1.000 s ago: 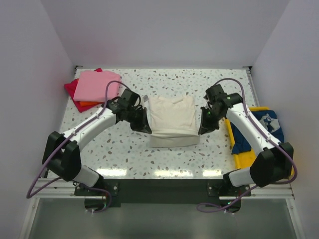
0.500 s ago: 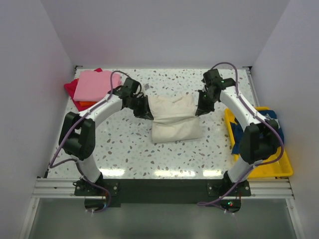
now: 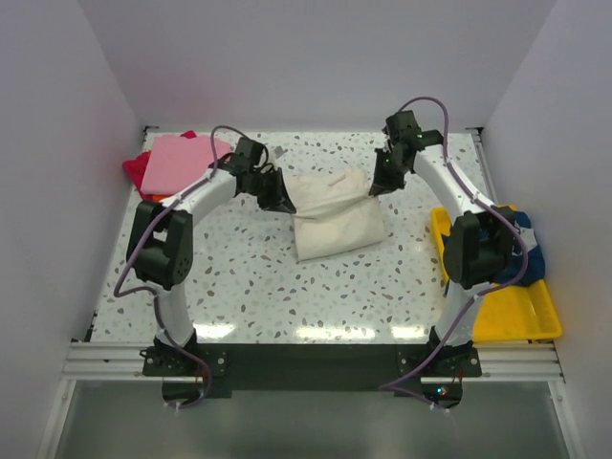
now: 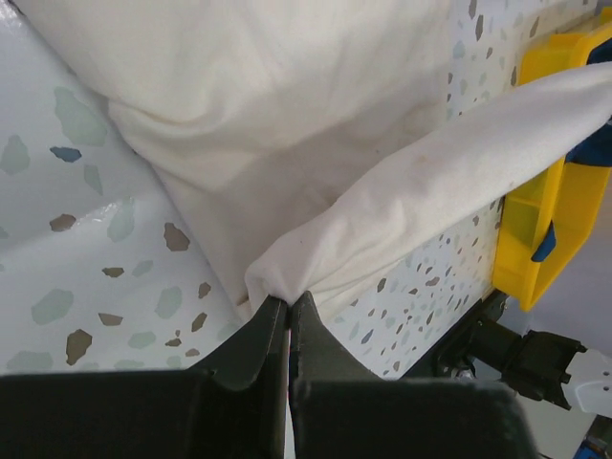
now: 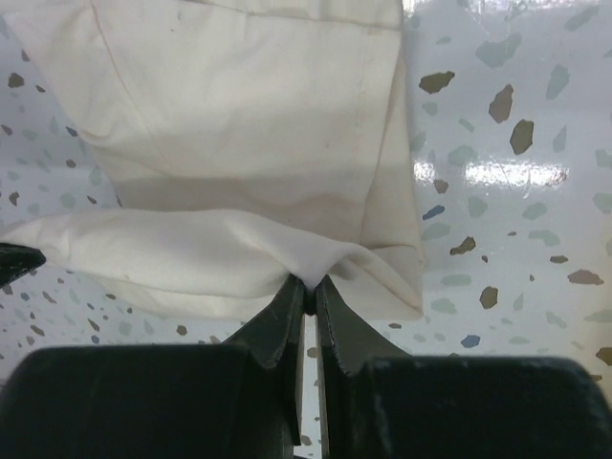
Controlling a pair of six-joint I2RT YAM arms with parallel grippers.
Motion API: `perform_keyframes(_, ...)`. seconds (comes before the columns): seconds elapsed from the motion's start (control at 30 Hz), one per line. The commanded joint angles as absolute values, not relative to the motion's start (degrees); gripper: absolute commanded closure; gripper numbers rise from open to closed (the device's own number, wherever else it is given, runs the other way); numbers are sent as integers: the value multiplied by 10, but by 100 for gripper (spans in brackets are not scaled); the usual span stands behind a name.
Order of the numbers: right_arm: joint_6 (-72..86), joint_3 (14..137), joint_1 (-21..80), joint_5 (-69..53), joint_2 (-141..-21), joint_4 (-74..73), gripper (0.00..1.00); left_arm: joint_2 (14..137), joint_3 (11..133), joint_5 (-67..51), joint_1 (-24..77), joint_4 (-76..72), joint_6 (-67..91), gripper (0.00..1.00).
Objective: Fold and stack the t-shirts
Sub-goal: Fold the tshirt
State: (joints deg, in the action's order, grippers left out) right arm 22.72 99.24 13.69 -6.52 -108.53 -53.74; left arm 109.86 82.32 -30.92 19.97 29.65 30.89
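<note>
The left end effector (image 4: pixel 289 304) and the right end effector (image 5: pixel 311 287) each pinch one end of the cream t-shirt's (image 3: pixel 337 218) raised near edge. The shirt lies mid-table (image 3: pixel 249 277), toward the far edge. A pink t-shirt (image 3: pixel 177 163) sits at the far left corner.

1. The cream t-shirt (image 3: pixel 335 218) lies folded and rumpled mid-tabletop (image 3: pixel 239 277). Its near edge is lifted taut, pinched at both ends.
2. The pink t-shirt (image 3: pixel 180 161) lies folded flat at the far left, on top of the red t-shirt (image 3: pixel 135 169) and the orange t-shirt (image 3: pixel 151 199).
3. The navy t-shirt (image 3: pixel 533 256), with white print, lies crumpled in the yellow tray (image 3: pixel 507 316) on the right.
</note>
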Motion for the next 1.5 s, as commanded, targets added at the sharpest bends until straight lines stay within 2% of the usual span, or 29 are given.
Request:
perform_keyframes(0.0,214,1045,128,-57,-1093,-518,100,1103,864,-331,189,261,315,100)
perform_keyframes(0.77,207,1242,118,-73,-1249,-507,100,1212,983,-372,136,210,345,100)
perform_keyframes(1.0,215,1274,116,-74,-1288,-495,100,1265,1031,-391,127,202,351,100)
perform_keyframes(1.17,220,1270,115,-86,-1308,-445,100,1263,1018,-351,117,155,382,100)
perform_keyframes(1.2,221,1275,115,-94,-1311,-437,95,1251,1009,-342,113,135,394,91)
perform_keyframes(1.23,222,1283,115,-110,-1323,-432,87,1243,1001,-323,111,116,414,54)
perform_keyframes(1.27,223,1306,114,-118,-1327,-427,59,1234,992,-310,110,92,419,36)
perform_keyframes(1.3,224,1318,114,-122,-1331,-429,51,1219,992,-293,110,88,422,27)
perform_keyframes(1.33,225,1324,114,-125,-1331,-427,47,1211,991,-271,111,85,418,18)
perform_keyframes(1.37,223,1323,114,-125,-1318,-415,41,1202,985,-261,111,81,415,15)
perform_keyframes(1.47,213,1284,114,-127,-1280,-383,36,1166,956,-234,111,79,396,9)
